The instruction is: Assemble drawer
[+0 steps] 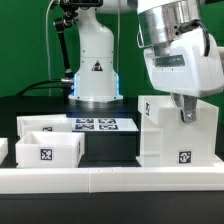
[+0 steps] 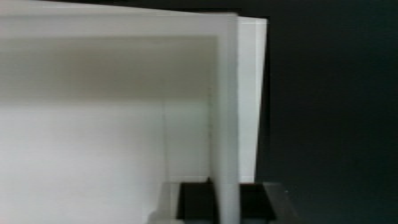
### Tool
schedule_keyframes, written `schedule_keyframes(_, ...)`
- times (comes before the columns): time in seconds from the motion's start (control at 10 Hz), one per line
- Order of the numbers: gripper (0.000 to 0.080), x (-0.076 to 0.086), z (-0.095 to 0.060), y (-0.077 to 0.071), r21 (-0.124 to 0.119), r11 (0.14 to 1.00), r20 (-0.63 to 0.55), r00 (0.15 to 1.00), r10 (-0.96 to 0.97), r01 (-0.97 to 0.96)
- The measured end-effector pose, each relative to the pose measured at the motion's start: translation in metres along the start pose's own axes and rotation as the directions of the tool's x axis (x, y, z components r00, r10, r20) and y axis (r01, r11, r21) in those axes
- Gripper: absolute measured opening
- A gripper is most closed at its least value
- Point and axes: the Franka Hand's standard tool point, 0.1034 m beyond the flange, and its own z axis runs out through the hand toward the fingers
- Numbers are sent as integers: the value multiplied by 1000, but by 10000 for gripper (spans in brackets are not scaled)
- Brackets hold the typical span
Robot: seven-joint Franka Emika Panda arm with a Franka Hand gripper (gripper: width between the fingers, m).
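Note:
The white drawer casing [image 1: 176,132] stands at the exterior view's right, with a square tag low on its front. My gripper [image 1: 184,108] comes down from above onto the casing's top edge. In the wrist view its two dark fingers [image 2: 198,201] straddle a thin white wall of the casing [image 2: 233,110], one on each side, closed against it. Two shallow white trays sit at the exterior view's left, a nearer one with a tag on its front [image 1: 45,148] and one behind it [image 1: 42,123].
The marker board [image 1: 96,125] lies flat to the right of the rear tray. A long low white border rail [image 1: 110,176] runs along the front. The arm's white base [image 1: 96,70] stands at the back centre.

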Motion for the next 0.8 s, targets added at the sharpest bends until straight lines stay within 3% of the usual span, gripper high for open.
schedule_keyframes(0.4, 69, -1, 0, -1, -3, 1000, 2, 1000, -6, 6)
schedule_keyframes(0.6, 383, -1, 0, -1, -2, 1000, 2, 1000, -21, 21)
schedule_keyframes(0.7, 383, 0, -3, -1, -3, 993, 4, 993, -117, 117)
schedule_keyframes(0.8, 519, 2, -6, -2, 2, 982, 5, 982, -189, 189)
